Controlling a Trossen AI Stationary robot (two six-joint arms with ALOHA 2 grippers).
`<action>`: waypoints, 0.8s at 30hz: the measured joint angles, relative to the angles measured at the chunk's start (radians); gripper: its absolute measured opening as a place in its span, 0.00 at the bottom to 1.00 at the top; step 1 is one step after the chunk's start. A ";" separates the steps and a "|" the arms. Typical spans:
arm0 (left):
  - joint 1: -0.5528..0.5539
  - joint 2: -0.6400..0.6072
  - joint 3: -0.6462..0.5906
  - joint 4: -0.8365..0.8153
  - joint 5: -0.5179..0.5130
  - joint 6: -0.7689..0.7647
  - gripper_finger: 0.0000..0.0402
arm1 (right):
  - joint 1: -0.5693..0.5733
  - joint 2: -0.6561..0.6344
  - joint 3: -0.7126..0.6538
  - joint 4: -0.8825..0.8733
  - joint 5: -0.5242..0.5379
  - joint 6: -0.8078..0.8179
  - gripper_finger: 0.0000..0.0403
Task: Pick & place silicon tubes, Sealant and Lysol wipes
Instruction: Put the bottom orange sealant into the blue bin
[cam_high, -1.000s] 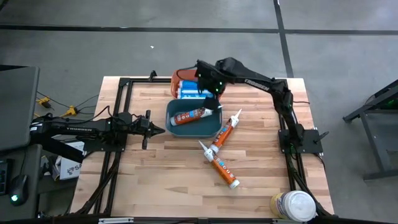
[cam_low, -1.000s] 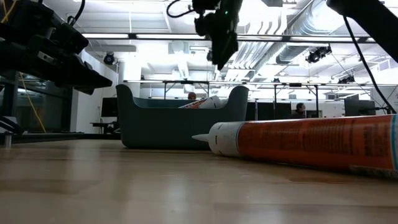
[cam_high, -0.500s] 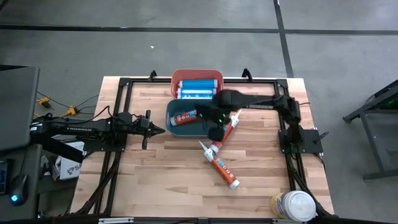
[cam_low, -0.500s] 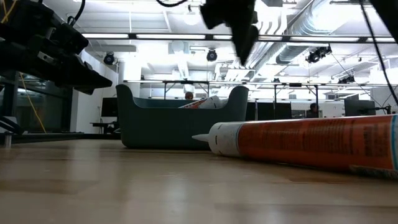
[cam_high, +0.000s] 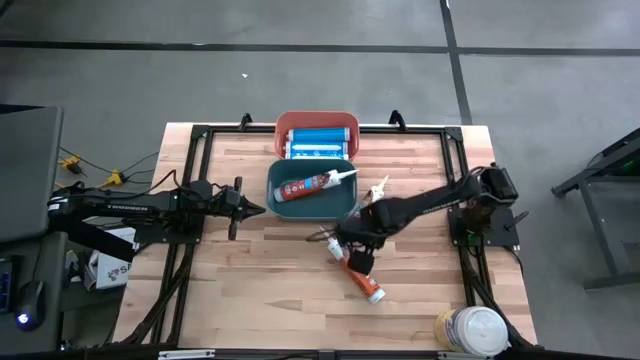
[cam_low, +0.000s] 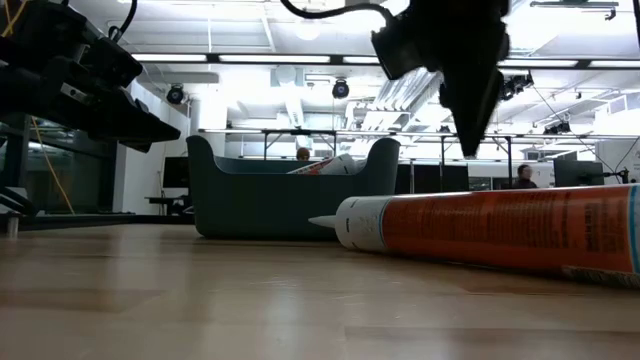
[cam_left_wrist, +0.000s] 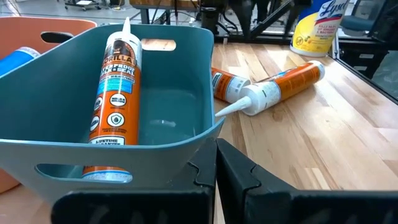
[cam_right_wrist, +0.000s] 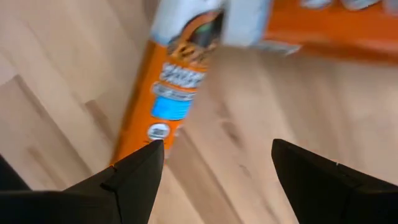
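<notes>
- Right gripper (cam_high: 352, 250) low over the table's middle, fingers (cam_right_wrist: 124, 180) spread wide and empty, an orange sealant tube (cam_right_wrist: 168, 99) ahead and to the left in the right wrist view.
- Two orange tubes loose on the wood: nearer tube (cam_high: 362, 276) at about 5 o'clock from the teal bin (cam_high: 272, 190), second tube (cam_high: 372, 195) at about 3 o'clock from it, nozzles pointing different ways.
- Best approach, as judged: descend square across the tube's mid-body, clear of the white nozzle, then close firmly; smooth round cartridge likely to roll on the slick planks.
- Third sealant tube (cam_left_wrist: 117, 93) already lying in the teal bin; blue cartridges (cam_high: 316, 140) in the orange bin (cam_high: 284, 124) at 12 o'clock.
- Lysol wipes (cam_high: 472, 329), a fat white-lidded canister, at the table's 5 o'clock corner, well apart.
- Left gripper (cam_high: 248, 209) parked at 9 o'clock beside the teal bin, fingers nearly together, empty.
</notes>
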 joint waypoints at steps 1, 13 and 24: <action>0.000 0.000 0.000 0.000 0.000 0.000 0.00 | 0.012 0.000 -0.023 0.031 -0.009 0.019 0.73; 0.000 0.000 0.000 0.000 -0.003 0.000 0.00 | 0.097 0.005 -0.154 0.238 0.043 0.198 0.73; 0.000 0.000 0.000 -0.004 -0.002 0.000 0.00 | 0.138 0.063 -0.154 0.336 0.050 0.277 0.73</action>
